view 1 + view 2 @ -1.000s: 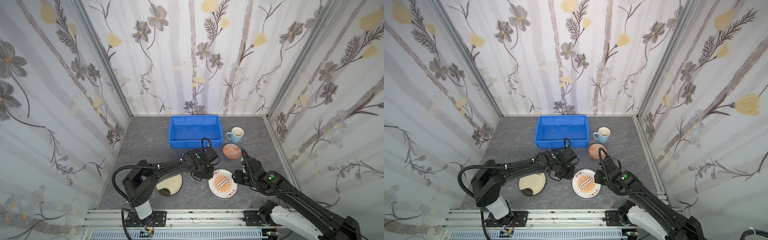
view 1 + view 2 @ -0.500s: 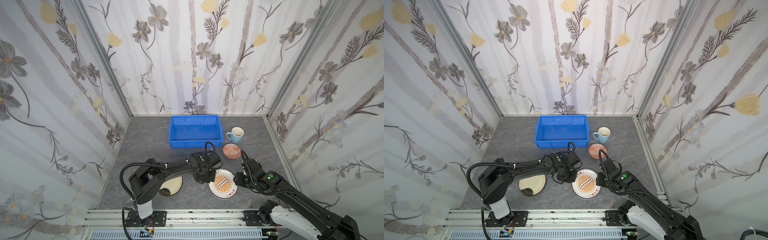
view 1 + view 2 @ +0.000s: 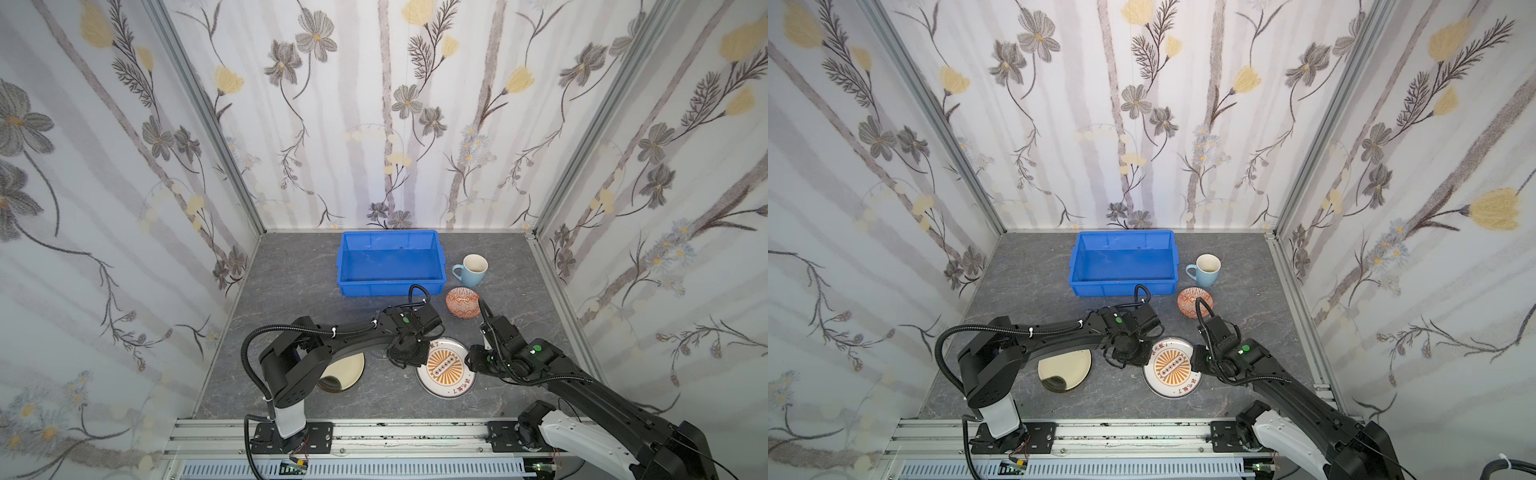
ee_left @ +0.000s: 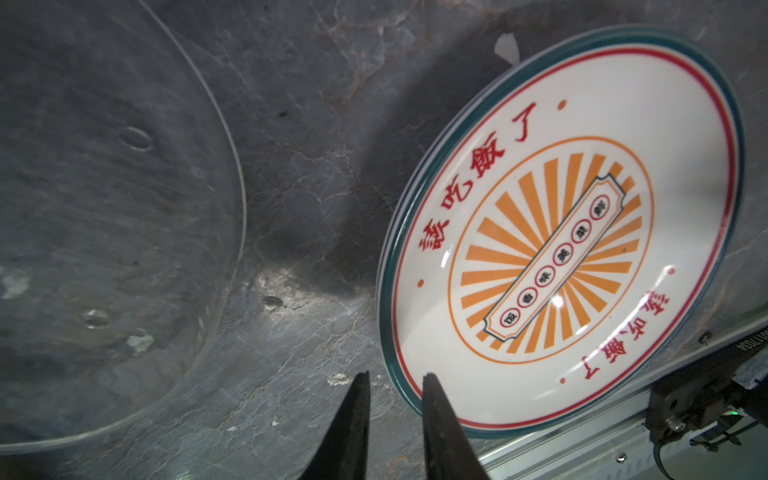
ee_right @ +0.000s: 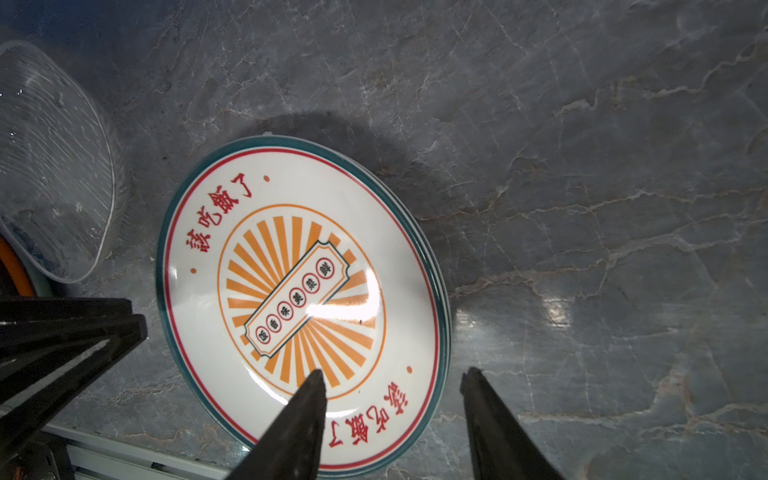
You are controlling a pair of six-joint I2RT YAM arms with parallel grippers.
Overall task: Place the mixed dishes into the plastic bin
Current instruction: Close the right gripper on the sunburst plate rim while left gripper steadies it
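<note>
The white plate with the orange sunburst point(image 3: 446, 370) point(image 3: 1173, 368) lies flat near the front of the table. My left gripper point(image 3: 409, 357) point(image 4: 395, 376) is low at its left rim, jaws a narrow gap apart with the rim between them. Open, my right gripper point(image 3: 473, 359) point(image 5: 392, 374) straddles the right rim, one finger over the plate point(image 5: 303, 291), the other over the table. A clear glass plate point(image 4: 104, 208) point(image 5: 50, 166) lies just left of the left gripper. The cream plate point(image 3: 340, 372) is partly under the left arm. The blue bin point(image 3: 390, 262) stands behind, with nothing in it.
A pale blue mug point(image 3: 471, 270) stands right of the bin, and the orange-patterned bowl point(image 3: 462, 302) lies in front of it, just behind my right arm. The metal rail point(image 3: 374, 432) runs along the front edge. Papered walls close in three sides.
The left gripper has come down slightly at the sunburst plate's left rim, and its jaws have parted a little. The right gripper has edged slightly closer to the plate.
</note>
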